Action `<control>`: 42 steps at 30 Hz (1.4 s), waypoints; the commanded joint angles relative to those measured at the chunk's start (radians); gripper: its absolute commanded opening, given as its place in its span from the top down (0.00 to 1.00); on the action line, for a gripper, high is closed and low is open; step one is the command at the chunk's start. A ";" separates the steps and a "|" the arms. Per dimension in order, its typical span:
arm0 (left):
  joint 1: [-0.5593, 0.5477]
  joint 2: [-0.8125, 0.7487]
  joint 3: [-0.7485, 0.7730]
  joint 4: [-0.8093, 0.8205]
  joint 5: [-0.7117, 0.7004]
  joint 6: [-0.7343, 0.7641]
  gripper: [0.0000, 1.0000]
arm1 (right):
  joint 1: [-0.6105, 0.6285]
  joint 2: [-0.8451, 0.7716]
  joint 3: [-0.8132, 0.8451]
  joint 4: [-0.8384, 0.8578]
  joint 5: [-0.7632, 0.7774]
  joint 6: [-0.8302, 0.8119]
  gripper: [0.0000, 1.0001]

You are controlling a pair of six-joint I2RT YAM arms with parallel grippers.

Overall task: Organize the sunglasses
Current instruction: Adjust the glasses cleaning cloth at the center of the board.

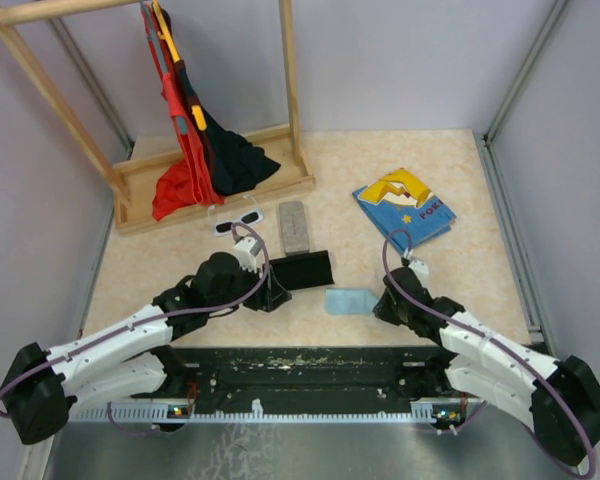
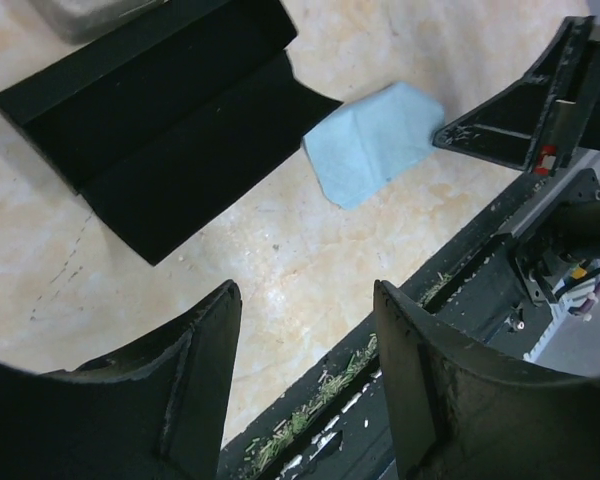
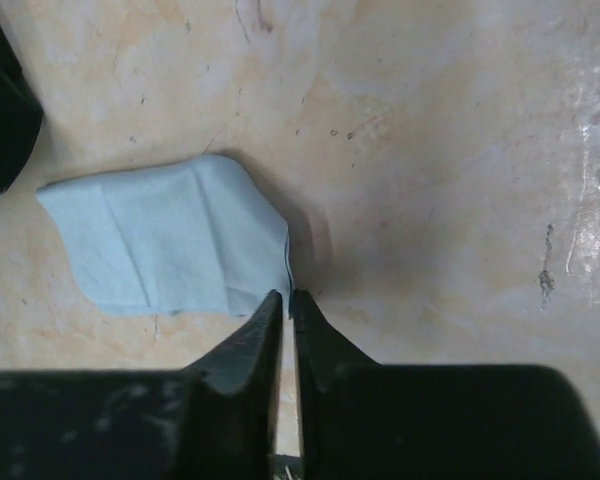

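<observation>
Right claw (image 3: 288, 298) nearly closed, pinching edge of light-blue cloth (image 3: 170, 235), just right of black case (image 1: 302, 270). Left claw (image 2: 305, 295) wide, empty, left of case. White-framed sunglasses (image 1: 239, 221) lie beyond case's left end.

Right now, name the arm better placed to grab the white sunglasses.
Left. The left gripper is open beside the black case, on the white sunglasses' side; the right gripper is pinched on the light-blue cloth's edge, farther away.
</observation>
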 commanded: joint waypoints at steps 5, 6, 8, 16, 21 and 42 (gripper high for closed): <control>-0.005 0.034 0.016 0.184 0.116 0.123 0.39 | -0.008 -0.187 -0.034 0.158 -0.133 -0.119 1.00; -0.004 0.041 0.018 0.200 0.132 0.135 0.39 | -0.008 -0.208 -0.035 0.184 -0.166 -0.146 1.00; -0.006 0.050 0.022 0.232 0.166 0.154 0.40 | -0.007 -0.237 -0.028 0.231 -0.240 -0.195 1.00; -0.022 0.054 -0.001 0.338 0.243 0.164 0.37 | -0.005 -0.125 0.004 0.478 -0.608 -0.207 1.00; -0.047 0.040 -0.038 0.409 0.256 0.139 0.35 | 0.010 -0.087 0.013 0.582 -0.674 -0.162 1.00; -0.111 0.174 -0.114 0.642 0.278 0.144 0.58 | 0.016 -0.056 -0.023 0.738 -0.770 -0.093 1.00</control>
